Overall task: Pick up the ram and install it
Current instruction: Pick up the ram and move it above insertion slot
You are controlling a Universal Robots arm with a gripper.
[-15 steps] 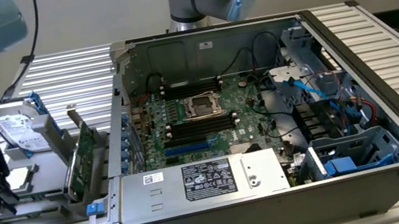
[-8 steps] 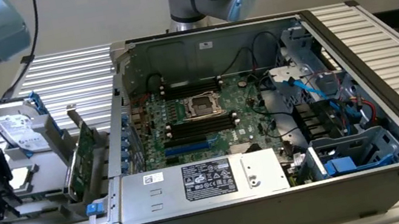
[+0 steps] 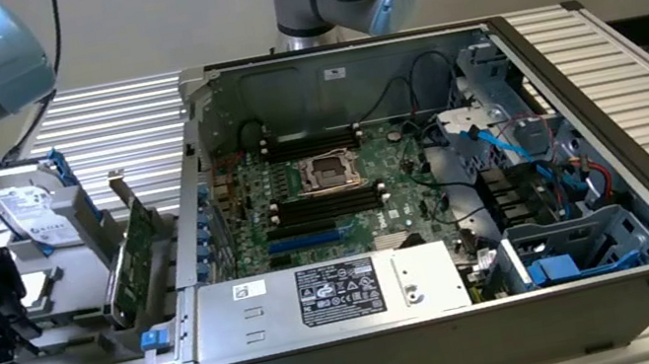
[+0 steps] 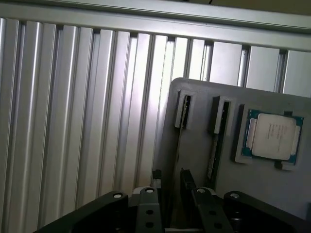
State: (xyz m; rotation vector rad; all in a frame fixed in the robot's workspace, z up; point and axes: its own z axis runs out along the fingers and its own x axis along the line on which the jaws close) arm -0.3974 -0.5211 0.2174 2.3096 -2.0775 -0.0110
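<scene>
The tool [image 4: 172,182] has its fingers apart, one on each side of the ram [image 4: 178,145], which stands on edge in the grey tray [image 4: 262,187]. Line up straight over it, then squeeze gently.

Thin ram [image 4: 185,112] upright in gray holder [image 4: 257,189]

No wording can be read anywhere. The power supply [image 3: 332,296] carries a large black-and-white label [image 3: 339,292] and a small white sticker [image 3: 251,290], both illegible. The hard drive [image 3: 29,209] label, the pale sticker [image 3: 335,71] on the case wall and the faint print on the processor [image 4: 273,136] cannot be made out either.
</scene>
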